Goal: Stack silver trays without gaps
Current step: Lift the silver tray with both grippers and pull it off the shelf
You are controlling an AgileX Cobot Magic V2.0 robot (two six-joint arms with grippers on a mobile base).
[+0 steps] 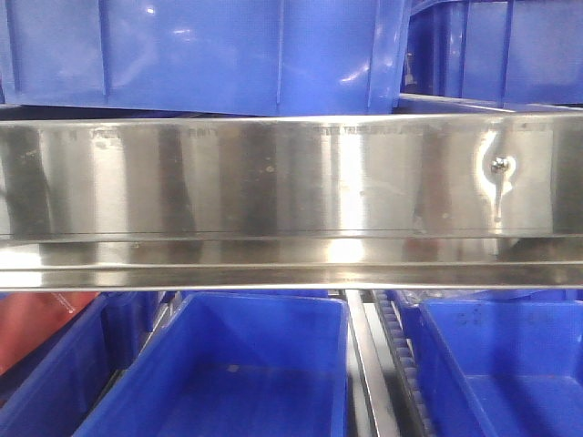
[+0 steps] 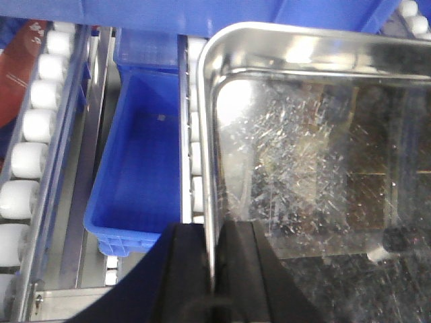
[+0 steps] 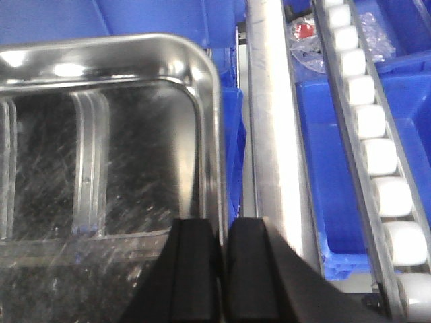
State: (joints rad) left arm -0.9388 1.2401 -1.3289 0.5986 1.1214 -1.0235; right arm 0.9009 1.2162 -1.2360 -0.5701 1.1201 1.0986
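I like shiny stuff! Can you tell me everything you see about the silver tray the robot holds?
The silver tray is a shallow rectangular pan of shiny, scratched steel with rounded corners and a thin flat rim. It looks empty, and its bottom mirrors things around it. The left gripper pinches its left rim and the right gripper its right rim. A blue bin and white rollers lie beside it, lower down.

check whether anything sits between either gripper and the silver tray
Nothing visible does. The left gripper already pinches one side rim of the silver tray, and the right gripper pinches the opposite rim.
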